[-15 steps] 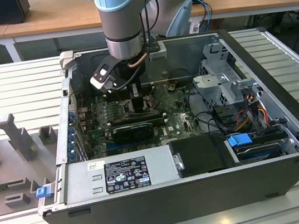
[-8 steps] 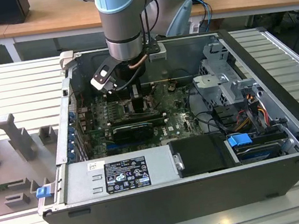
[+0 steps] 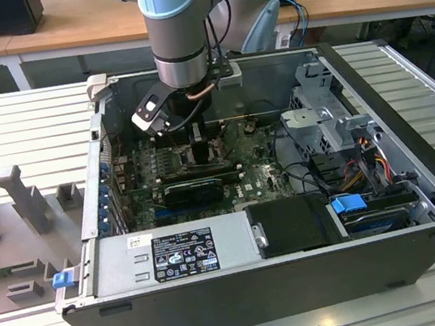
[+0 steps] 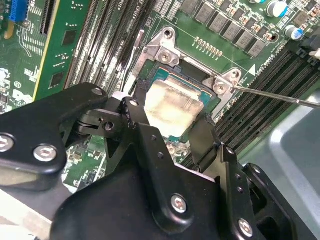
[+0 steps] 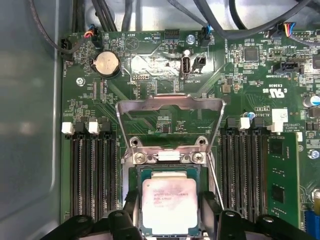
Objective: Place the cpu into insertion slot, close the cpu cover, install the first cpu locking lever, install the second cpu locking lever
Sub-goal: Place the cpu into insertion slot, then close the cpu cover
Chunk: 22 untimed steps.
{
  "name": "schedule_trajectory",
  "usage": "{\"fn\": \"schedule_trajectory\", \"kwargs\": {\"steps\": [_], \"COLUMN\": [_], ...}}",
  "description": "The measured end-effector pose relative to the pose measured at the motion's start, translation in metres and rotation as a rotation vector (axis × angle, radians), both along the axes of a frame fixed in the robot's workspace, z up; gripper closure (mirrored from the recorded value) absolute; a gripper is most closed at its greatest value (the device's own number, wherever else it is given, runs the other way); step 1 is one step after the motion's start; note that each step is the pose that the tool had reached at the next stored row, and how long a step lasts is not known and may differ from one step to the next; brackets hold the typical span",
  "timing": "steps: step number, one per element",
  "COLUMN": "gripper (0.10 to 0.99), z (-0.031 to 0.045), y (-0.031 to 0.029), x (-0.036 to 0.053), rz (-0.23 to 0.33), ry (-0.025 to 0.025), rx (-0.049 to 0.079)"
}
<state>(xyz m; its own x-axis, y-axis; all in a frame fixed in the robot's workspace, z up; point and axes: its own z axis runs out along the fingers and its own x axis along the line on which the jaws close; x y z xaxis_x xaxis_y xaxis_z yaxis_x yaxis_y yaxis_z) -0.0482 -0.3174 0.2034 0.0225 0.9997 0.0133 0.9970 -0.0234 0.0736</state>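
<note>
seating the cpu (image 5: 169, 202) in the insertion slot (image 5: 170, 168), judged as the step in hand, with the gripper (image 4: 172, 116) straight over the slot and its fingers (image 4: 139, 117) wide open, on two opposite sides of the chip but not gripping it. looks already down inside the slot's dark rim in both wrist views, level or nearly so, though cannot tell whether fully bedded on the contacts. keep the chip flat, with no tilt toward either finger, and square to the slot's four sides so as to meet the rim evenly at every corner. keep it from sliding sideways across the slot, given the probably fragile contacts beneath, and add no force beyond the chip's own weight. on moving away, go gently, so as not to flick the chip out of the slot or drag it up on one side. mind the cpu cover (image 5: 170, 103), swung open and lying back from the slot on its hinge side, apart from the chip. mind also the thin locking lever (image 4: 280, 96) slanting away from one corner of the slot, near one finger, and the memory slots (image 5: 92, 175) flanking the slot on two sides, close beside the gripper. keep clear of both while working over the slot, touching nothing but the chip.
</note>
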Motion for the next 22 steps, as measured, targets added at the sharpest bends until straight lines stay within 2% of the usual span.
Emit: {"fn": "schedule_trajectory", "kwargs": {"steps": [3,4,6,9,19,22], "gripper": [0.482,0.561,0.808,0.98,0.98,0.98], "z": [0.0068,0.0087,0.0105,0.0136,0.0232,0.0232], "y": [0.0,0.0,0.0,0.0,0.0001,-0.0003], "x": [0.0,0.0,0.0,0.0,0.0,0.0009], "rz": [0.0,0.0,0.0,0.0,0.0,0.0], "ry": [0.001,0.0015,0.0015,0.0015,0.0014,0.0015], "rx": [0.0,0.0,-0.003,-0.004,-0.008,-0.009]}}
